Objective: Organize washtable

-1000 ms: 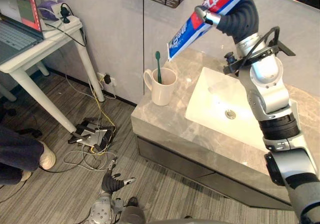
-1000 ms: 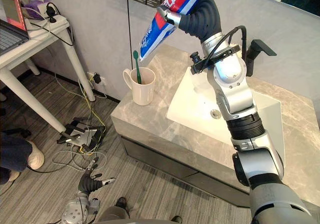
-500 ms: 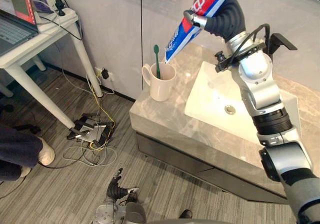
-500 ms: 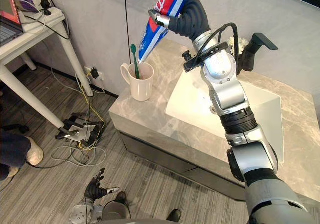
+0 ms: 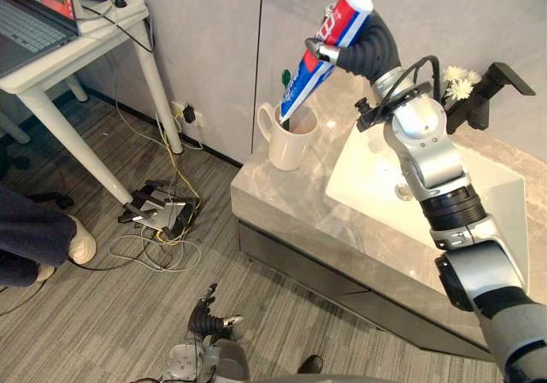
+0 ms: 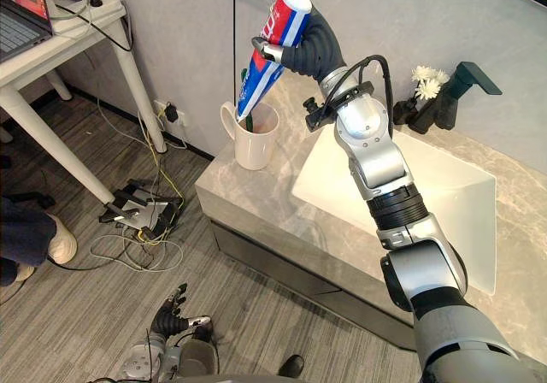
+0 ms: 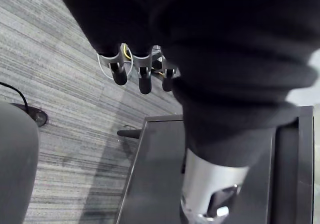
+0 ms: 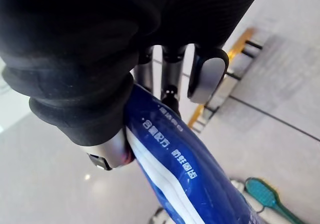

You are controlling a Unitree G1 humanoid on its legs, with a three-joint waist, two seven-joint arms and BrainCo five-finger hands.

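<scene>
Right hand [image 5: 366,51] is curled round the tube [image 5: 332,34] near its cap end. The tube's tail is at the rim of the mug [image 5: 291,150], apparently just inside, beside the toothbrush [image 5: 285,79]. Tube is probably light, soft and slick, so hold the upper body and squeeze gently. Left hand [image 7: 143,79] hangs slack, well below the mug.

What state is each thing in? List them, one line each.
mug: upright on the counter, toothbrush inside
toothpaste tube: tilted, cap up, flat end at the mug's mouth
right hand: shut on the toothpaste tube
left hand: open, low by the floor
laptop: open on the white table
</scene>
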